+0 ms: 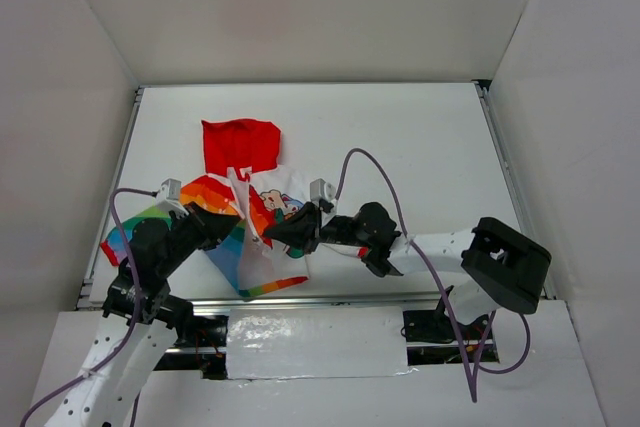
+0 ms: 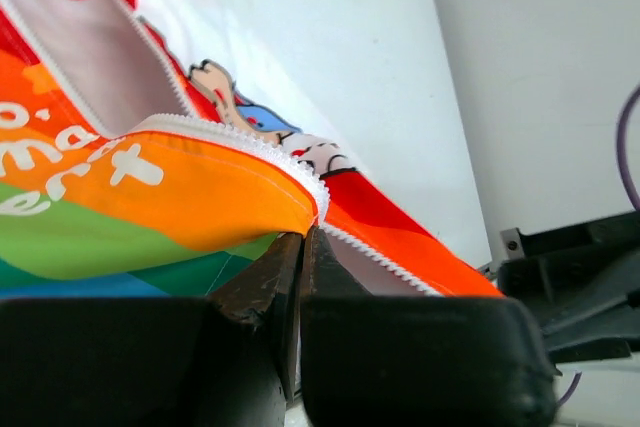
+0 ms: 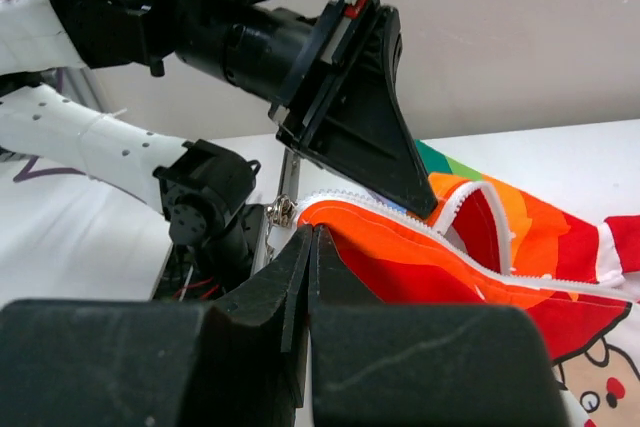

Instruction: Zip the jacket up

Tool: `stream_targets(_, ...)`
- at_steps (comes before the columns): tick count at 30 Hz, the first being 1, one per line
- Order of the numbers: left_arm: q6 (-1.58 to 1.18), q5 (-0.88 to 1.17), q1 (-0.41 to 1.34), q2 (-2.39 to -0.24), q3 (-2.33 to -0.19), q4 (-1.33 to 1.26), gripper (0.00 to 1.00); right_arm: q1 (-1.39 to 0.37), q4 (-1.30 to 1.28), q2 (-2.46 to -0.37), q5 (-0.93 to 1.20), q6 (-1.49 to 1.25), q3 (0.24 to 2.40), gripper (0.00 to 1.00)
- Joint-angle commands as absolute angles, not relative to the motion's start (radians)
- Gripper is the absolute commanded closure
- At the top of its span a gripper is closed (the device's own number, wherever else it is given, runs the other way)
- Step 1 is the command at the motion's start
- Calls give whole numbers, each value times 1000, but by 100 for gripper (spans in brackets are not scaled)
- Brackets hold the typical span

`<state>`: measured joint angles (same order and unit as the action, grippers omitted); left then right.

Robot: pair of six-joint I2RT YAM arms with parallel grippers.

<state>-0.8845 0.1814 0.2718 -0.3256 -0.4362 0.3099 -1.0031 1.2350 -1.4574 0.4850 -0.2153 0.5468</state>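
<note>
The jacket (image 1: 262, 209) lies on the white table, red hood (image 1: 240, 145) at the far end, rainbow half to the left and cartoon half to the right. Its lower front is lifted and bunched between the two grippers. My left gripper (image 1: 233, 220) is shut on the orange hem beside the white zipper teeth (image 2: 250, 142), as the left wrist view (image 2: 303, 237) shows. My right gripper (image 1: 272, 234) is shut on the other orange zipper edge (image 3: 400, 247), close to the metal zipper slider (image 3: 280, 212). The two grippers are almost touching.
The white table (image 1: 420, 147) is walled in by white panels. A metal rail (image 1: 330, 299) runs along its near edge, and purple cables (image 1: 390, 197) loop over the arms. The left gripper's fingers (image 3: 365, 137) fill the upper middle of the right wrist view.
</note>
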Motion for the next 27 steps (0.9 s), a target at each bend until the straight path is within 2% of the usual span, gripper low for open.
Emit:
stream_targets(1, -842, 256, 268, -310, -477, 190, 100, -980, 1246, -1448, 583, -206, 537, 100)
stream_targets(10, -868, 354, 268, -288, -462, 193, 100, -983, 1155, -1479, 424, -285, 548, 100)
stream_targets(17, -951, 373, 268, -209, -434, 198, 100, -992, 1246, -1490, 260, -373, 492, 100)
stream_targets(27, -1017, 390, 268, -176, -368, 160, 100, -1014, 1347, -1523, 181, -452, 472, 100)
